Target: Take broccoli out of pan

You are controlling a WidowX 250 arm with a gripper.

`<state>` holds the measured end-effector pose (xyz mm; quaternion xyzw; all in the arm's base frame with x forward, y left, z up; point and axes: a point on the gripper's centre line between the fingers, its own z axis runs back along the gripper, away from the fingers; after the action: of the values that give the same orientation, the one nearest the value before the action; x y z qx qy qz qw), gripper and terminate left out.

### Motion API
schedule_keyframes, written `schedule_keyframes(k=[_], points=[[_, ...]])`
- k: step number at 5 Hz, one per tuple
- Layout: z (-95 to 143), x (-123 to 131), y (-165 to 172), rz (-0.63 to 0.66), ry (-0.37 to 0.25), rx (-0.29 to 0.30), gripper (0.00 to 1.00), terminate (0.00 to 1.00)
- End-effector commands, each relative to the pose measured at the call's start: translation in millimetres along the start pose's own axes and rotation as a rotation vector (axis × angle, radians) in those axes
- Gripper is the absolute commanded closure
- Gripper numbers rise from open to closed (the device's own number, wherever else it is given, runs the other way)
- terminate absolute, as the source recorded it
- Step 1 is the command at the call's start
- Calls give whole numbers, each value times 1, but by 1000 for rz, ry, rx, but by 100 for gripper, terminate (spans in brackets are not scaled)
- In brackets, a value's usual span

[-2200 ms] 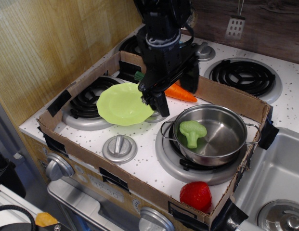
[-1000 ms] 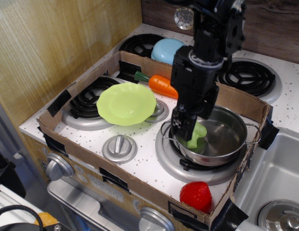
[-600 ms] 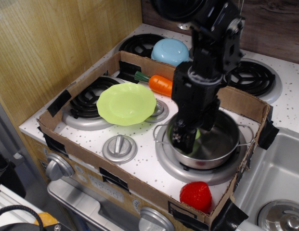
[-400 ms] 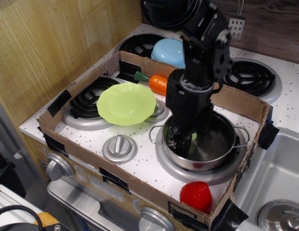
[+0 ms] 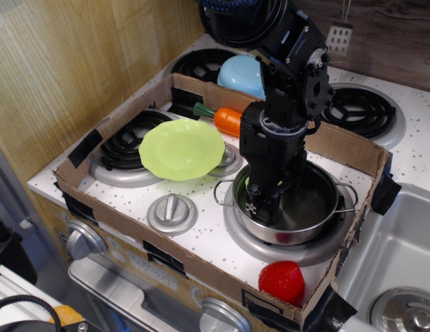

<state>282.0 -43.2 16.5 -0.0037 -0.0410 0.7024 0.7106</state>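
The pan (image 5: 318, 207), a shiny steel pot with wire loop handles, sits on the front right burner inside the cardboard tray. My gripper (image 5: 262, 204) is lowered into the pan's left half, its black fingers pointing down near the pan's floor. The broccoli is almost wholly hidden behind the gripper; only a sliver of light green (image 5: 254, 187) shows by the fingers. I cannot tell whether the fingers are closed on it.
A lime-green plate (image 5: 181, 149) lies on the left burner. A toy carrot (image 5: 227, 120) lies behind the pan, and a light-blue bowl (image 5: 242, 72) stands beyond the cardboard wall (image 5: 131, 228). A red toy (image 5: 281, 281) sits at the front right corner. A sink (image 5: 401, 263) is at the right.
My gripper came from over the plate to the right and went down into the pan, covering the broccoli. The pan has shifted a little to the left.
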Motion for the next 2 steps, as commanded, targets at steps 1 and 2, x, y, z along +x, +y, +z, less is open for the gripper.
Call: schedule_keyframes(k=[1,2], points=[[13,9,-6,1,-52,-1,100,0],[29,6,-8,3,-83,11,100,0]])
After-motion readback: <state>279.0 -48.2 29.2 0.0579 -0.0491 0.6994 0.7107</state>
